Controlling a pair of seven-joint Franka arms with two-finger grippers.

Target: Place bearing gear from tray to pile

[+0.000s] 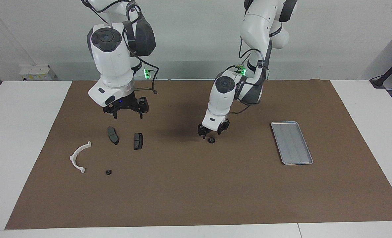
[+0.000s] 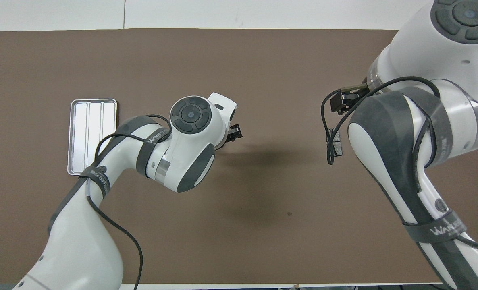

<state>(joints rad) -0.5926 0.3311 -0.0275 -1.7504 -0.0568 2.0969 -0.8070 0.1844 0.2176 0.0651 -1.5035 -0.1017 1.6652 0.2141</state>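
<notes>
The silver tray (image 1: 292, 142) lies empty toward the left arm's end of the table; it also shows in the overhead view (image 2: 93, 137). A small black bearing gear (image 1: 211, 140) lies on the brown mat mid-table. My left gripper (image 1: 212, 133) hovers just above it, open, with the gear between and slightly below the fingertips. The pile lies toward the right arm's end: a white semicircular bracket (image 1: 80, 157), two dark brake pads (image 1: 113, 135) (image 1: 138, 140) and another small black gear (image 1: 108, 172). My right gripper (image 1: 128, 114) hangs open and empty over the mat by the pads.
The brown mat (image 1: 196, 191) covers most of the white table. In the overhead view the left arm's hand (image 2: 190, 117) hides the mid-table gear, and the right arm (image 2: 388, 133) hides most of the pile; one pad (image 2: 337, 145) shows.
</notes>
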